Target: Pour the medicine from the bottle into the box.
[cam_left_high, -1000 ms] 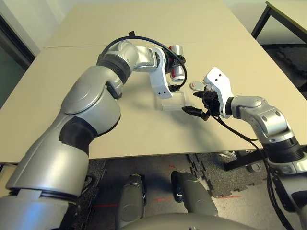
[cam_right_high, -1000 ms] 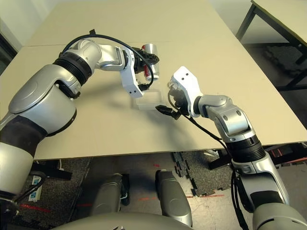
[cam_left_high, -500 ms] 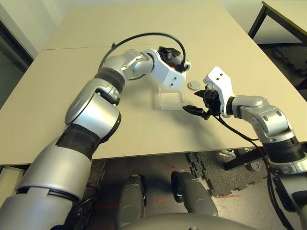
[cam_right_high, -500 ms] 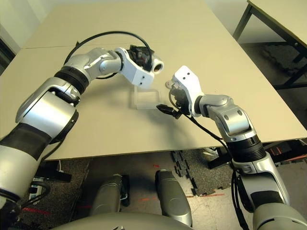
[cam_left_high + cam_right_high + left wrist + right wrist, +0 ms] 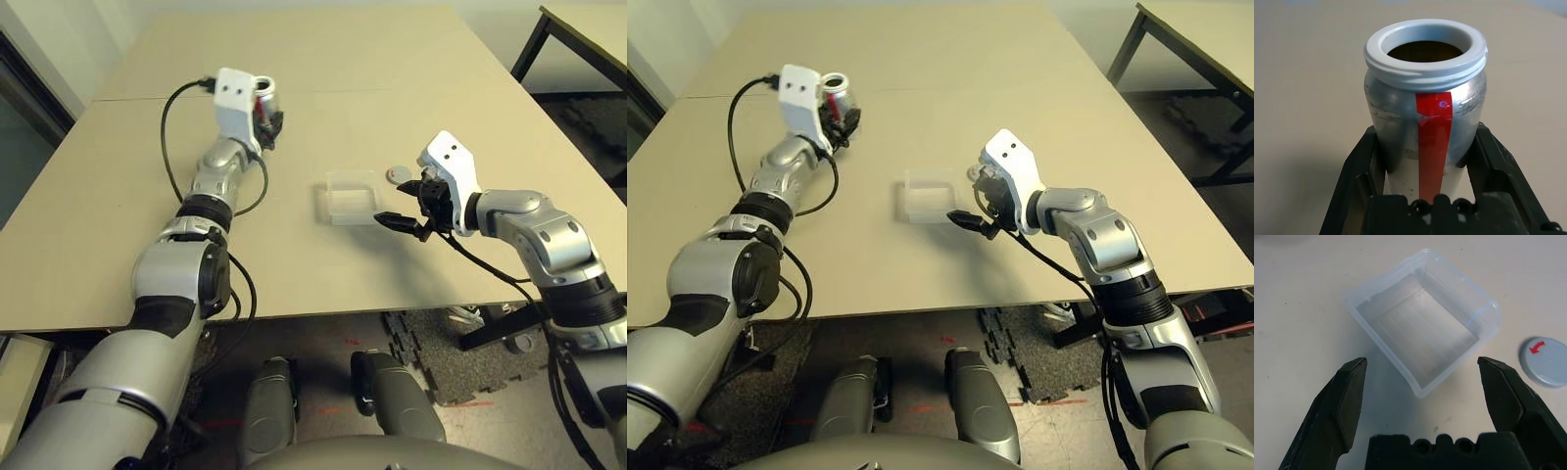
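Left claw [image 5: 1425, 156] grips uncapped bottle [image 5: 1432, 112], mouth up, over table [image 5: 127, 235]. Right claw [image 5: 1422, 382] stands open, empty, near box [image 5: 1422, 328]; cap [image 5: 1546, 361] lies just beside box

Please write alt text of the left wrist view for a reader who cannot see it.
An uncapped silver bottle with a red stripe stands mouth up between the black fingers of the left gripper, above a beige table.
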Controlling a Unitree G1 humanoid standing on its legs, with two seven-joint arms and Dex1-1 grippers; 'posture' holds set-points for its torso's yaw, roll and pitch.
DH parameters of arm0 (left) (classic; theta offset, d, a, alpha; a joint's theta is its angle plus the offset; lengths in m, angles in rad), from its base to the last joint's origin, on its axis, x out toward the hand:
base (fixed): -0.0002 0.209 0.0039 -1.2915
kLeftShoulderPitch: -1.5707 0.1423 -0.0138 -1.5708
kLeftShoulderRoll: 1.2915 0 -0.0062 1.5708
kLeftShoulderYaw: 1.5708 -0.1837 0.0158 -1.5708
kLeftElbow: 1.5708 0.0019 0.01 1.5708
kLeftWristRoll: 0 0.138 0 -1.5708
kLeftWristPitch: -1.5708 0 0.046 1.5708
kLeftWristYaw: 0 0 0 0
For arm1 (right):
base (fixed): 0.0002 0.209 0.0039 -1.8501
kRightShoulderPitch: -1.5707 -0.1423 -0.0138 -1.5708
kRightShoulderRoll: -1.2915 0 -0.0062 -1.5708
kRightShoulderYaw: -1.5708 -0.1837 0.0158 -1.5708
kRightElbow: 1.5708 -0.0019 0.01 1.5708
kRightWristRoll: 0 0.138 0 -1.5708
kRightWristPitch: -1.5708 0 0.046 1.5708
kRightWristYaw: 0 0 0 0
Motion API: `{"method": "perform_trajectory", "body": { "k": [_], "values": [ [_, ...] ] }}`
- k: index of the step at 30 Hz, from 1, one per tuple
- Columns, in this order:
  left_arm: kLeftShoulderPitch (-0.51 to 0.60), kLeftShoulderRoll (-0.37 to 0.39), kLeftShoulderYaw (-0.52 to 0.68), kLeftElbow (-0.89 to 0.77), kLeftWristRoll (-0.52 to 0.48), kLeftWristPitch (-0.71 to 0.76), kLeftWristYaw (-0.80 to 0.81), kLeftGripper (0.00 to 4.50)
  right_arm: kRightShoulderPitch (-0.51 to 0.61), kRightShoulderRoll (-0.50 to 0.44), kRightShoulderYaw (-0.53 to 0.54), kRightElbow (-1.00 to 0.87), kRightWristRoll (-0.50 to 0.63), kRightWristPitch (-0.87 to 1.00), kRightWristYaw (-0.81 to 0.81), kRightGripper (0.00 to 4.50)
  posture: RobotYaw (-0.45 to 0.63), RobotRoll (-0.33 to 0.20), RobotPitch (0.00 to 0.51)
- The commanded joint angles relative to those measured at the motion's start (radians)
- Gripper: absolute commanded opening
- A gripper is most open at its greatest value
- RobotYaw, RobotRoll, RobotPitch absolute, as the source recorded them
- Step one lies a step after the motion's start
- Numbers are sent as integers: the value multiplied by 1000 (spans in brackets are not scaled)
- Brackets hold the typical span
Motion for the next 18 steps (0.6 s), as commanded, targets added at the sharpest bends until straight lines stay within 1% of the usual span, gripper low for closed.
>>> {"method": "perform_trajectory", "body": {
  "k": [1, 5, 10, 12, 14, 16, 18],
  "values": [
    [16, -20, 7, -19, -22, 17, 15, 2514, -7, 6, -13, 6, 4, -3, 2, 4500, -149, 0, 125],
    [9, -23, -9, -22, -10, 15, 10, 2514, -1, 9, -17, 0, 6, 2, -2, 4500, -153, 0, 125],
    [-37, -11, -27, -13, 3, 10, 6, 2514, 9, 12, -23, -5, 6, 3, -12, 4500, -159, 0, 121],
    [-57, -7, -53, -11, 26, -3, -12, 2514, 11, 14, -24, -4, 5, 2, -15, 4500, -161, 0, 120],
    [-85, 6, -133, -11, 100, -39, -49, 2514, 13, 17, -24, -1, 3, 0, -18, 4500, -159, 0, 119],
    [-126, 37, -298, -16, 261, -134, -98, 2514, 14, 19, -24, 0, 1, 0, -19, 4500, -156, 0, 118],
    [-180, 76, -495, -24, 451, -271, -146, 2514, 13, 20, -24, 3, 0, -1, -18, 4500, -151, 0, 118]
  ]
}}
